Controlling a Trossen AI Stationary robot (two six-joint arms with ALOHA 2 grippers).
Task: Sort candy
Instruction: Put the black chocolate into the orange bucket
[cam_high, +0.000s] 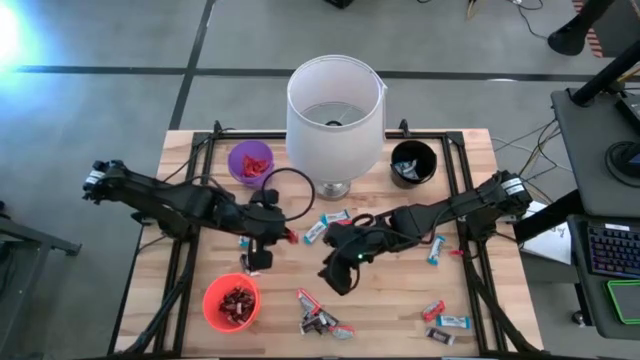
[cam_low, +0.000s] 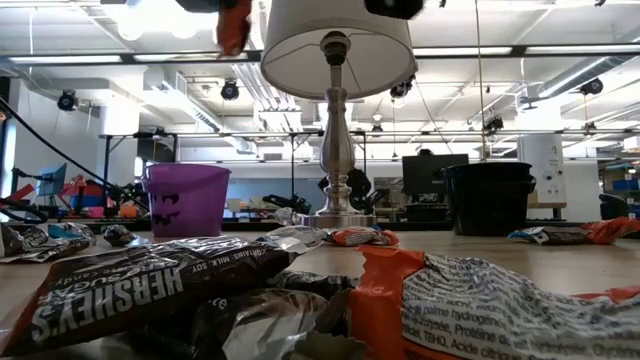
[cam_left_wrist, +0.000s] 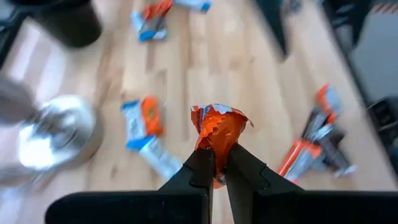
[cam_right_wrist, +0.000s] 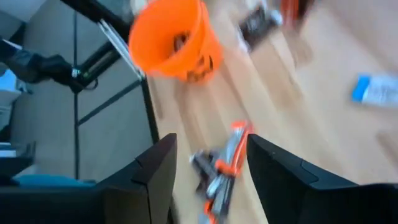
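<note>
A red-orange wrapped candy (cam_left_wrist: 219, 127) is lifted off the table in my left gripper (cam_left_wrist: 217, 157), which is shut on it left of the table's middle (cam_high: 281, 236). It also shows at the top of the low view (cam_low: 233, 25). My right gripper (cam_high: 336, 278) hangs open above the middle of the table with nothing between its fingers. In its wrist view (cam_right_wrist: 208, 158) a small heap of red and dark candy (cam_right_wrist: 219, 174) lies on the wood far below the gap. More candy (cam_high: 322, 316) lies loose on the near part of the table. My left gripper pinches the candy's near wrapper end (cam_left_wrist: 216, 149) between its two fingertips. The fingers slant down from the table's left. The rest of the candy sticks out past the fingertips, crumpled, clear of the table.
A white-shaded lamp (cam_high: 335, 110) stands at the far middle, its metal foot (cam_high: 333, 188) on the wood. A purple cup (cam_high: 250, 163) stands to its left, a black cup (cam_high: 413, 163) to its right, and an orange-red cup (cam_high: 232, 302) at the near left. Blue-and-white candy (cam_high: 436, 248) lies scattered on the right.
</note>
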